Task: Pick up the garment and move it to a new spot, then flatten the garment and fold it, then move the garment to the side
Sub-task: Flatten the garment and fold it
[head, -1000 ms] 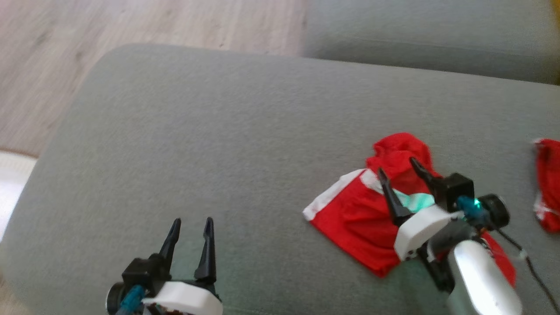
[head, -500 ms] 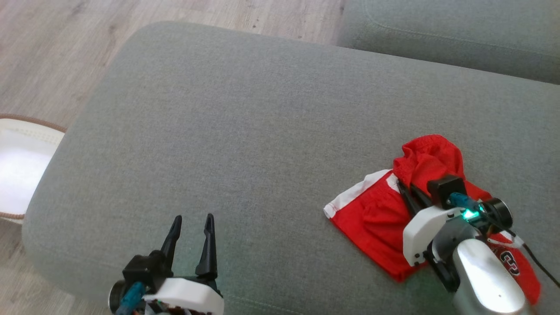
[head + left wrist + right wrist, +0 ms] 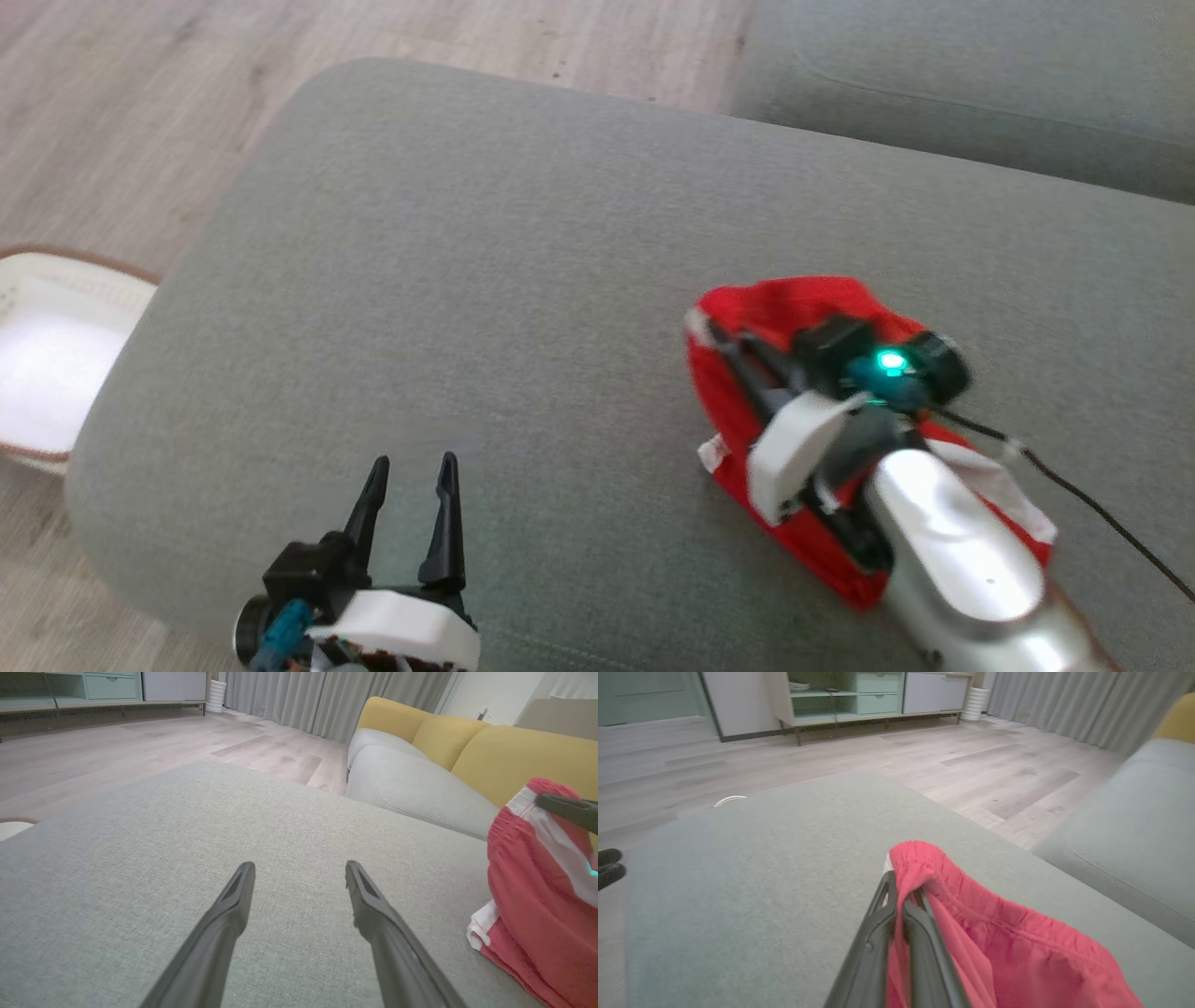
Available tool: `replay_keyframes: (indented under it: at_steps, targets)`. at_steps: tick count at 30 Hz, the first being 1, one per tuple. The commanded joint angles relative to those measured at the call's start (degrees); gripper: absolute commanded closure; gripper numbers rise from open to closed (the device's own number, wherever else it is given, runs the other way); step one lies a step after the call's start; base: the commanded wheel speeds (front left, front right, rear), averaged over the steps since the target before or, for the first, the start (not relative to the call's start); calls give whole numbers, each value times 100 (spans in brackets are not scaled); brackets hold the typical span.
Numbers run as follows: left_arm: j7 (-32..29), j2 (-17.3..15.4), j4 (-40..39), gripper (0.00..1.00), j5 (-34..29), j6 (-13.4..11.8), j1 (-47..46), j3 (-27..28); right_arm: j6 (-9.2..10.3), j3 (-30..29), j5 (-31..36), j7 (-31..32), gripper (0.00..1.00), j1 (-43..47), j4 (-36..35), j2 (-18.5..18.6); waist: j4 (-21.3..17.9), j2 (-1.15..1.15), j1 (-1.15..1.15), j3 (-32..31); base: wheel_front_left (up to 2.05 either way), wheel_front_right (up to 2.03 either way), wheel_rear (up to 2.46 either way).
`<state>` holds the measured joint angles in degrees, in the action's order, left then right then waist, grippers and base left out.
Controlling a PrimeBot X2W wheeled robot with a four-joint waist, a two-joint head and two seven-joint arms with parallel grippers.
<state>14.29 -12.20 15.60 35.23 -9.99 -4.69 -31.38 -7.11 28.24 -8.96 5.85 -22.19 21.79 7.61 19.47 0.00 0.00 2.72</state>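
The right claw is pinching the garment tightly by its waistband for carrying, leftward across the ottoman; the left claw is hovering spread wide, empty.

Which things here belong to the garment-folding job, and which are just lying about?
Job: red garment, right gripper shut on it, open left gripper, grey cushion beneath.
Lying about: white basket on the floor, yellow sofa back, cabinet.
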Motion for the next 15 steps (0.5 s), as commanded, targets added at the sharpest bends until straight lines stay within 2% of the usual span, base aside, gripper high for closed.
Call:
replay_keyframes:
  at_steps: [1, 5, 9, 10, 11, 12, 15]
  targets:
    - [70, -11, -144, 0, -50, 28, -267, 252, -37, 273, -127, 13, 100, -330, -150, -83, 101, 0, 0, 18, 0, 0, 0]
    - [71, 23, -133, 0, -81, 55, -270, 324, -37, 886, -436, 42, 100, -548, 86, -114, 260, 0, 0, 73, 0, 0, 0]
    - [71, 65, -122, 0, -124, 79, -261, 393, -37, 1225, -595, -48, 100, -646, 476, -169, 349, 0, 0, 111, 0, 0, 0]
    - [71, 74, -122, 0, -136, 84, -254, 407, -37, 1283, -606, -87, 57, -657, 579, -184, 357, 0, 0, 115, 0, 0, 0]
    - [71, 82, -122, 0, -147, 91, -247, 423, -37, 1333, -623, -138, 25, -661, 673, -201, 360, 0, 0, 118, 0, 0, 0]
    - [71, 88, -119, 0, -157, 96, -240, 438, -37, 1361, -652, -202, 0, -661, 757, -220, 357, 0, 0, 118, 0, 0, 0]
    - [71, 103, -113, 0, -188, 102, -200, 477, -37, 1363, -726, -409, 0, -650, 956, -269, 302, 0, 0, 92, 0, 0, 0]
